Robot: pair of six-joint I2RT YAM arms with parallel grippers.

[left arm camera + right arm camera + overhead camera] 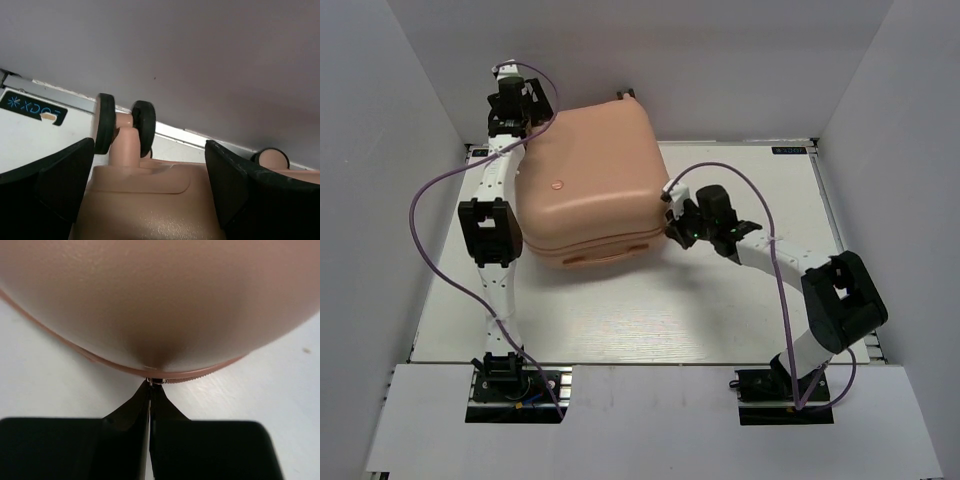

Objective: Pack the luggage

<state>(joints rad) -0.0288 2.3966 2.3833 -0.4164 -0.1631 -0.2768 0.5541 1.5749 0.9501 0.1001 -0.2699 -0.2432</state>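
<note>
The pale pink luggage [588, 185] lies closed on the white table [740, 300], wheels toward the back wall. My left gripper [516, 108] is at its back left corner. In the left wrist view it [150, 192] is open, its black fingers [65, 180] spread to either side of the shell [150, 210] just below a twin black wheel [125, 125]. My right gripper [676, 218] is at the luggage's right front corner. In the right wrist view it [150, 390] is shut on the small metal zipper pull [158, 381] at the zipper seam [210, 371].
Grey walls enclose the table on the left, back and right. A second wheel [271, 158] shows at the back edge. Purple cables [430, 200] loop off both arms. A dark label [32, 109] marks the table's rear rim.
</note>
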